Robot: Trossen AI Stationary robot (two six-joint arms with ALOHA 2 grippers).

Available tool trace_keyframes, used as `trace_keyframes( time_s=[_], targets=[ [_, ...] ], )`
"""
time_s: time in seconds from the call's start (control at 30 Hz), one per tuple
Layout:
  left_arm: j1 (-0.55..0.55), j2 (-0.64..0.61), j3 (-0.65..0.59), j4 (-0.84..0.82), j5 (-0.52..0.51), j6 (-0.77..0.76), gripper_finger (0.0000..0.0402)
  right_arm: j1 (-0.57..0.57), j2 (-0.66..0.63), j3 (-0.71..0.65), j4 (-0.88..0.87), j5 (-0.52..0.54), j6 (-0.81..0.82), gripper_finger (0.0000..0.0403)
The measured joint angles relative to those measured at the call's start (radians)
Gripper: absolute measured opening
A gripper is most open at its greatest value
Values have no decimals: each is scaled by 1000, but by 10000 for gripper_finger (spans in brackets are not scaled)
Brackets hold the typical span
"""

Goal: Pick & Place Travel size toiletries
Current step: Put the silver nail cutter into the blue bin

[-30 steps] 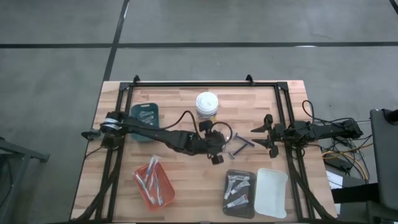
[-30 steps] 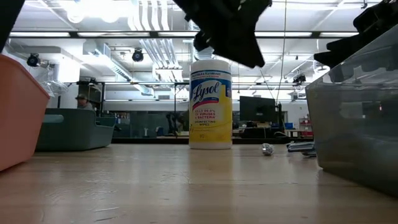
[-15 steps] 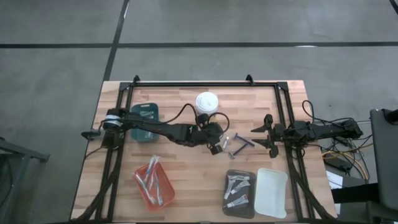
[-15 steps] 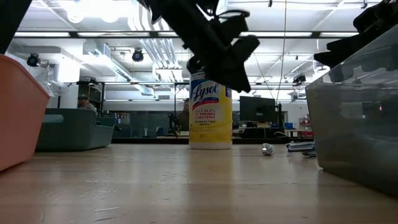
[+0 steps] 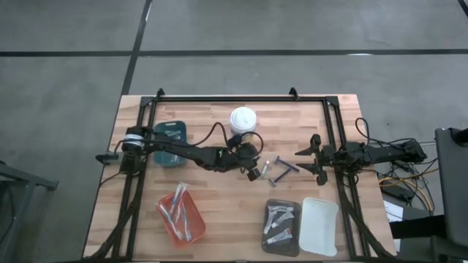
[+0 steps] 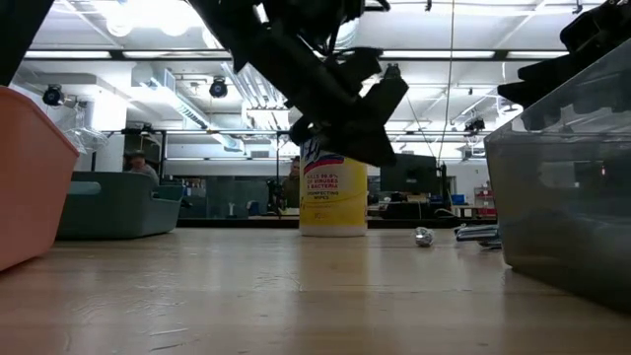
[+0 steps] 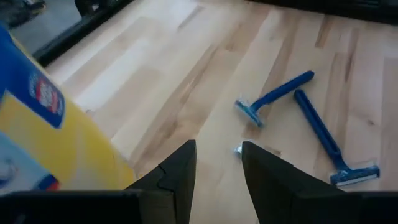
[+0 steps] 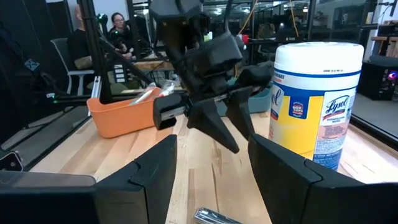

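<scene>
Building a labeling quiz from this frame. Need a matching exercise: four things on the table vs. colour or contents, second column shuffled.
Things:
1. Wipes tub
2. Orange tray
3. Dark grey tray
4. Razors

Descriptions:
A. blue handles, loose on the table
B. holds small tubes
C. white lid, yellow label
D. holds slim toothbrushes

Pairs: 1-C, 2-D, 3-B, 4-A

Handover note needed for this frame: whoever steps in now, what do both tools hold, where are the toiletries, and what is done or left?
Left tool: open, empty, hanging over the table beside the wipes tub, pointing at the loose items.
Right tool: open, empty, waiting at the right edge.
Done: toothbrushes in the orange tray, tubes in the dark tray. The teal tray holds some items I cannot make out.
Left: two blue razors and a small silvery piece lie loose mid-table. The white tray has nothing in it.
</scene>
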Motion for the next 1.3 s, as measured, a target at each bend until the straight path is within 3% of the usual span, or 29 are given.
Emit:
trace_keyframes(
  time_s=[0.4,0.8,1.07,1.3],
  targets=[
    [-25,44,-50,83,0,-69,136,0,1,0,0,0,0,196],
    [-66,86,-57,144,-3,-43,135,0,1,0,0,0,0,196],
    [-85,186,-60,316,-4,32,135,0,1,0,0,1,0,196],
    [-87,214,-45,336,-8,31,136,0,1,0,0,0,0,196]
  ],
)
